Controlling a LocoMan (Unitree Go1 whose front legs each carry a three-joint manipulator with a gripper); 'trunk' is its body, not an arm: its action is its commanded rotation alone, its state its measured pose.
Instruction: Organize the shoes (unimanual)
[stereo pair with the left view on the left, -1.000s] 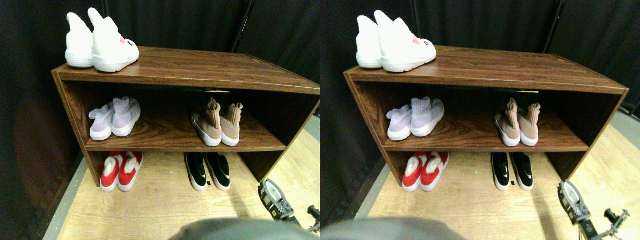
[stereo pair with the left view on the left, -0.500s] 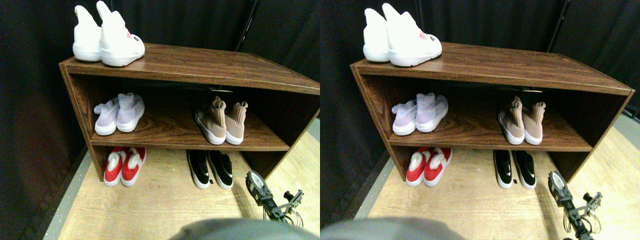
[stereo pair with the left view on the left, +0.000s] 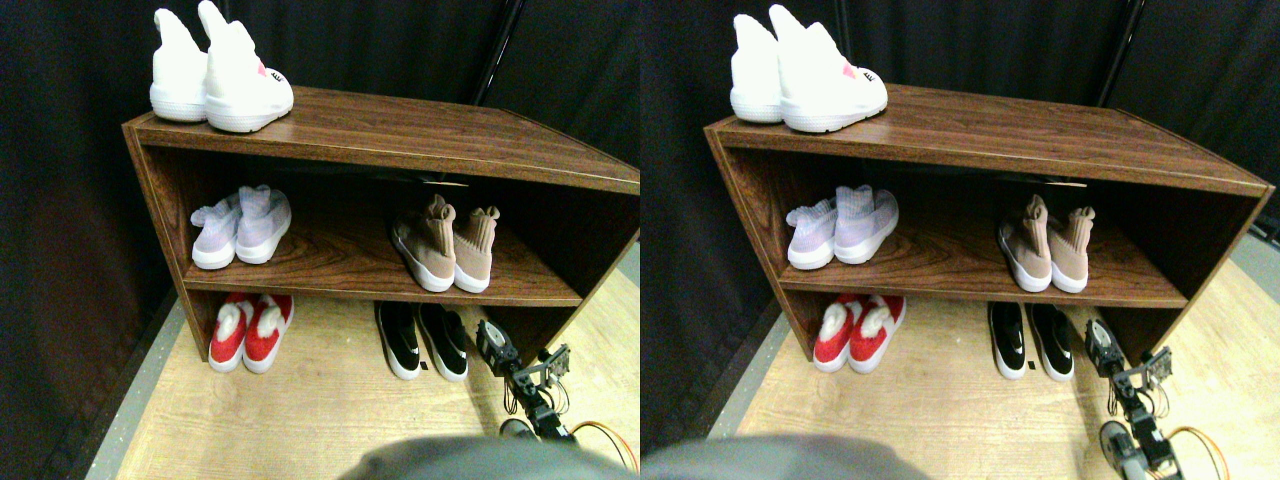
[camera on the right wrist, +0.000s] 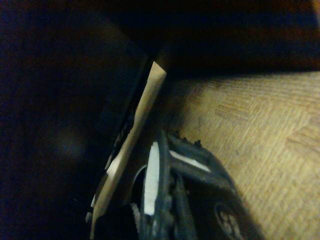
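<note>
The shoes stand in pairs on a dark wooden shelf unit (stereo pair with the left view on the left: 400, 135). A tan knit high-ankle pair (stereo pair with the left view on the left: 445, 248) sits on the middle shelf at the right, and a lavender pair (stereo pair with the left view on the left: 240, 226) at the left. On the floor under it are a black slip-on pair (stereo pair with the left view on the left: 420, 340) and a red pair (stereo pair with the left view on the left: 247, 332). A white high pair (stereo pair with the left view on the left: 220, 75) stands on top at the left. My right gripper (stereo pair with the left view on the left: 522, 360) hangs low over the floor, just right of the black pair and in front of the shelf's right side panel. In the wrist view the dark jaw frame (camera on the right wrist: 170, 195) lies close to that panel's pale edge (camera on the right wrist: 135, 135).
Light wooden floor (stereo pair with the left view on the left: 320, 410) spreads in front of the shelf. Black curtains (stereo pair with the left view on the left: 60, 200) close off the back and left. An orange cable (stereo pair with the left view on the left: 605, 440) loops on the floor behind my arm. The shelf's right side panel (stereo pair with the left view on the left: 600, 260) stands close to the gripper.
My right manipulator has reached forward and left from the lower right corner, and now sits beside the black pair. The whole view has shifted slightly. No shoe has moved.
</note>
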